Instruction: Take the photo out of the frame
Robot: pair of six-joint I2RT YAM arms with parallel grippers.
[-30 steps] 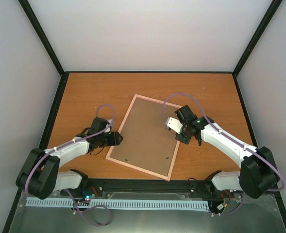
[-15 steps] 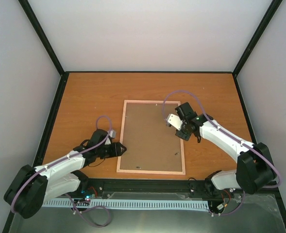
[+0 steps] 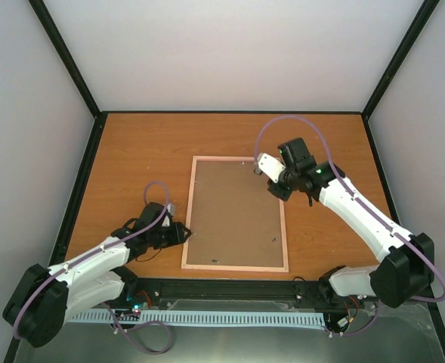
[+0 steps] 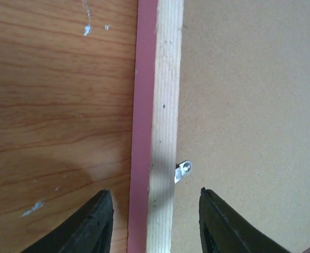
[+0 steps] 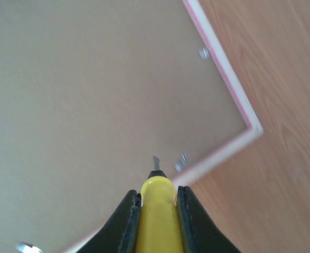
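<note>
The pink frame (image 3: pixel 235 268) lies face down and square to the table, its brown backing board (image 3: pixel 236 215) facing up. The photo is hidden beneath that board. My left gripper (image 3: pixel 186 234) sits at the frame's left rail. In the left wrist view it (image 4: pixel 153 203) is open, its fingers astride the rail (image 4: pixel 165 105) without touching it. My right gripper (image 3: pixel 260 168) hovers over the far right corner of the board. It (image 5: pixel 158 197) is shut on a yellow-handled screwdriver (image 5: pixel 157 221), whose tip points at the board (image 5: pixel 91 79) beside a metal tab (image 5: pixel 181 162).
A small metal tab (image 4: pixel 182 171) sticks out from the rail over the board just ahead of my left fingers. More tabs (image 5: pixel 203 52) dot the board's edges. The wooden table (image 3: pixel 131 151) is boxed in by black rails and white walls.
The frame has swung from tilted to square with the table. My right gripper has moved to the far right corner with the screwdriver. My left jaws have narrowed around the left rail.
</note>
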